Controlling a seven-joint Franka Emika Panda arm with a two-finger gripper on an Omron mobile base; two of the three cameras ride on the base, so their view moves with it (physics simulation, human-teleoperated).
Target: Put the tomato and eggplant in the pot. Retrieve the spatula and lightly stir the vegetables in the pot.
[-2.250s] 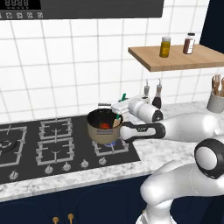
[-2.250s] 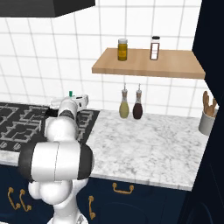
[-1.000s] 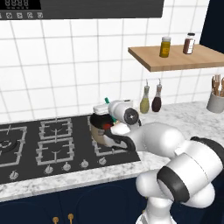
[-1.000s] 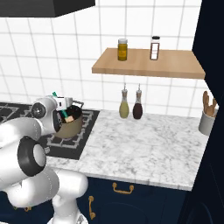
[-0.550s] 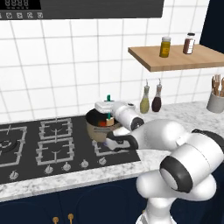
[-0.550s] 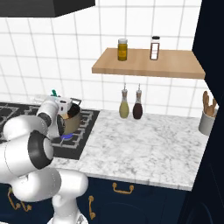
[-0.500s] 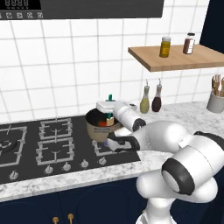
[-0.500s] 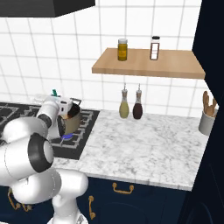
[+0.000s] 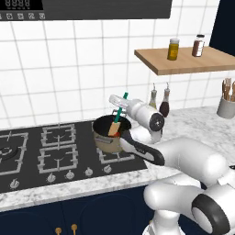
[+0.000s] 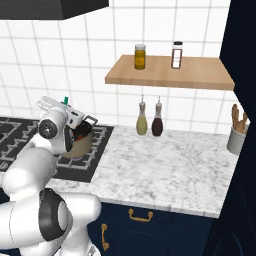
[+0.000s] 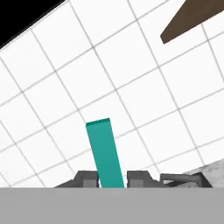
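The tan-gold pot (image 9: 106, 140) stands on the hob's right front burner and also shows in the right base view (image 10: 80, 144). My gripper (image 9: 119, 103) hovers above it, shut on the spatula's green handle (image 9: 121, 106). The spatula's pale blade (image 9: 114, 128) dips into the pot. In the hand view the green handle (image 11: 105, 153) rises between my fingertips (image 11: 89, 178), with the gripper (image 11: 111, 179) closed on it. A bit of red, the tomato (image 9: 120, 134), shows at the pot's near right side. The eggplant is hidden inside the pot.
The black gas hob (image 9: 50, 151) spreads left of the pot. Two bottles (image 10: 150, 120) stand against the tiled wall on the marble counter (image 10: 165, 165). A wooden shelf (image 9: 193, 62) carries two jars above. A utensil holder (image 9: 226, 103) sits far right.
The hand with the spatula has shifted a little to the right and up over the pot, and the handle's tilt has changed. The pot has shifted slightly to the right and nearer.
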